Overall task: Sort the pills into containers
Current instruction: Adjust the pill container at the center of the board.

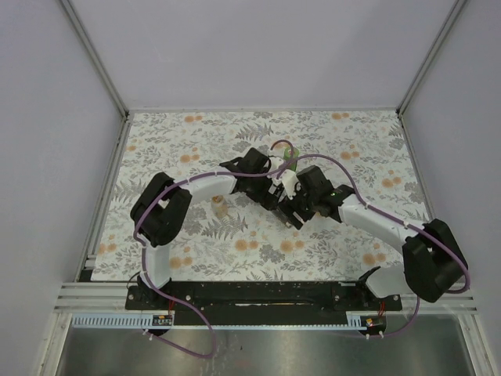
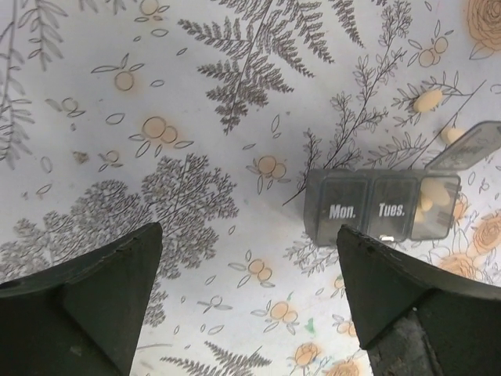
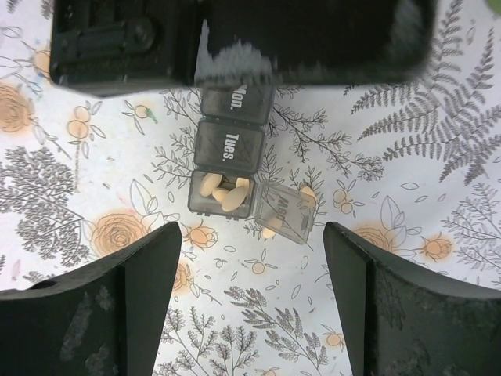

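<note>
From above, the left arm reaches in over the floral table. A small tan object, too small to make out, lies just beside its forearm. The two wrists meet near the middle of the table, and the right arm comes in from the other side.

In the left wrist view, the left fingers are spread wide with only patterned cloth between them. Right of centre lies the grey pill organiser. Its "Mon." and "Tues." compartments are shut, and the next compartment is open and holds pale tan pills. Its lid is flipped up. Two loose pills lie on the table just beyond. The right-hand fingertip overlaps the organiser's near edge, and contact cannot be told.

In the right wrist view, the right fingers also stand wide apart, gripping nothing. The organiser lies between and beyond them, and the other arm's dark wrist covers its "Mon." end. Several oblong pills fill the open compartment, and another pill lies beside the raised lid.
</note>
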Controlling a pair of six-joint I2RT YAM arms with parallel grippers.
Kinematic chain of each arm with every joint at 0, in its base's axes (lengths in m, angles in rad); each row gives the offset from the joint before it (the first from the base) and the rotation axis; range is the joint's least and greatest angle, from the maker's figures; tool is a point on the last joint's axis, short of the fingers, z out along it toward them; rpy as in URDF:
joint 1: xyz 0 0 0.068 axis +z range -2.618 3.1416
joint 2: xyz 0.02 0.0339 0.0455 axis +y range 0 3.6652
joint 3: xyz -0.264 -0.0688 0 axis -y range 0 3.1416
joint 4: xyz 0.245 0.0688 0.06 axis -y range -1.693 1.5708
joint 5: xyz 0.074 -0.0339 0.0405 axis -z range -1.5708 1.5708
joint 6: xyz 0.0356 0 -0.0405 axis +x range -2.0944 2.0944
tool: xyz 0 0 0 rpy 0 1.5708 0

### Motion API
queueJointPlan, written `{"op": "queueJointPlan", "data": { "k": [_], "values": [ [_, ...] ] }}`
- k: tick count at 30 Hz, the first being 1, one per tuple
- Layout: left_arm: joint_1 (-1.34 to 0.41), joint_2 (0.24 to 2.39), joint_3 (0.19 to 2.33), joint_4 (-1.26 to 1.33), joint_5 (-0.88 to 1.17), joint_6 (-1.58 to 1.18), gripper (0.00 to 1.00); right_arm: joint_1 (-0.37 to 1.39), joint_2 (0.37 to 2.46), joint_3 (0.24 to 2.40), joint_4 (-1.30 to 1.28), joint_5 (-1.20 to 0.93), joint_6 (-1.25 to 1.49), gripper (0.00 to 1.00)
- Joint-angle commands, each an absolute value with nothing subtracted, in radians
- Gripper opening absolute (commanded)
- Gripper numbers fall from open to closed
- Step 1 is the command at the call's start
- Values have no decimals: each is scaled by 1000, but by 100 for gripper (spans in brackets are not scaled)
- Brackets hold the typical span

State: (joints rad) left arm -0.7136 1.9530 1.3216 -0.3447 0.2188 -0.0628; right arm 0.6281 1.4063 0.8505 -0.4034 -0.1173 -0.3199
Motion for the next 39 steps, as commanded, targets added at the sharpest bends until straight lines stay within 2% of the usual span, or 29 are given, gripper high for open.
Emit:
{"op": "queueJointPlan", "data": {
  "k": [1, 8, 15, 20, 24, 29, 39],
  "values": [
    [-670, 1858, 1309, -345, 296, -14, 97, 640, 1299, 850, -380, -155, -337, 82],
    [-637, 1801, 1330, -445, 498, 225, 99, 566, 1186, 842, -385, -219, -298, 82],
    [-626, 1793, 1426, -728, 689, 636, 99, 394, 1151, 825, -408, -411, -227, 82],
    [-626, 1798, 1499, -880, 713, 871, 99, 276, 1157, 818, -410, -503, -187, 82],
    [-647, 1804, 1537, -939, 693, 1050, 99, 245, 1187, 834, -417, -534, -169, 82],
    [-704, 1838, 1562, -951, 615, 1233, 99, 235, 1247, 865, -420, -557, -158, 82],
    [-741, 1951, 1623, -954, 632, 1483, 96, 186, 1339, 922, -465, -583, -137, 82]
  ]
}}
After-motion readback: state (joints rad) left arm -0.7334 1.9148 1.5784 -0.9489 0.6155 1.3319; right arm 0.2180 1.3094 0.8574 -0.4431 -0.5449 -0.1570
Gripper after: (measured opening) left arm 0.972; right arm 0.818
